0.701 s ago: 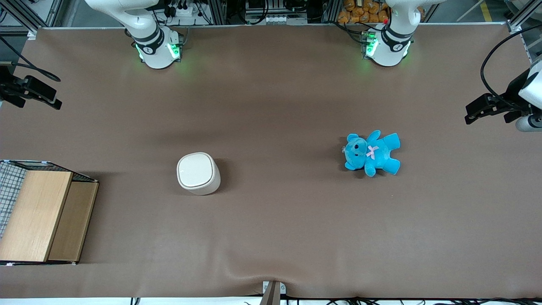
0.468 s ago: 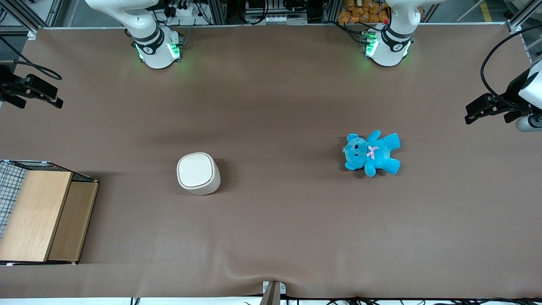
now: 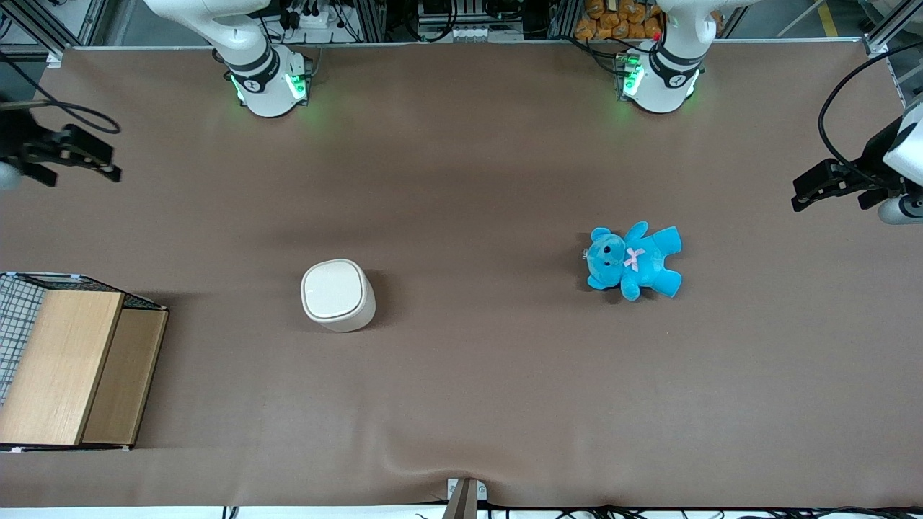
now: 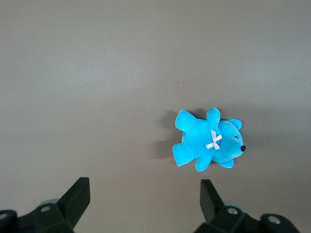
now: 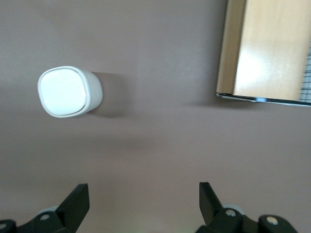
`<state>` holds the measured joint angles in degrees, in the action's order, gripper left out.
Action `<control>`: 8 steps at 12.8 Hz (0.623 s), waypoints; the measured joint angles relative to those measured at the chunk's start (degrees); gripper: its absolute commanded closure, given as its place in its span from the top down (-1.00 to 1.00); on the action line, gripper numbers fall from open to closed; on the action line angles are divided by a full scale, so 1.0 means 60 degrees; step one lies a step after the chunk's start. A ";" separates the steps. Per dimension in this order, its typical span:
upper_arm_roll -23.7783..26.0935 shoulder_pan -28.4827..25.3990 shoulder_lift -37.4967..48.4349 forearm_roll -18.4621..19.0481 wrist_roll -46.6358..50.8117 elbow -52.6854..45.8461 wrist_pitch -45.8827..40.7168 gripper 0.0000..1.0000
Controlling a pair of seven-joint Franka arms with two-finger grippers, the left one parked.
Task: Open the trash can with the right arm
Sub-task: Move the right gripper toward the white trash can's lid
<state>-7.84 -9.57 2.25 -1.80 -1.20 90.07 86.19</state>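
The gripper [image 3: 108,167] hangs at the upper left of the front view, near the table's edge at the working arm's end, its two fingers spread apart with nothing between them. The trash can [image 3: 337,295] stands left of centre in that frame, upright on the brown table mat [image 3: 461,404], its flat lid [image 3: 332,290] shut; the wrist camera shows it too [image 5: 69,91], well apart from the fingertips.

The step in hand looks like the approach. To do it well, bring the gripper over the can and lower it toward the lid's edge — which edge carries the hinge cannot be told here — and press or lift lightly, since so small a bin would probably slide or tip under a sideways push.

The wooden box [image 3: 72,367] sits at the lower left; the blue teddy bear [image 3: 634,261] lies toward the parked arm's end. Neither seems to block the path — the mat between gripper and can is bare.
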 measured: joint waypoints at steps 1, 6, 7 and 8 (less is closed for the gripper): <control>0.0036 -0.0371 -0.0101 0.0000 0.0376 0.0069 0.0121 1.00; 0.0123 -0.1737 -0.1881 0.0038 0.1244 0.0402 0.1627 -0.27; 0.0120 -0.1758 -0.2329 0.0040 0.1243 0.0410 0.2004 -0.52; 0.0118 -0.1762 -0.2732 0.0040 0.1241 0.0410 0.2347 -0.72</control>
<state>-7.13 -20.15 -14.15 -1.57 6.24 92.53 100.27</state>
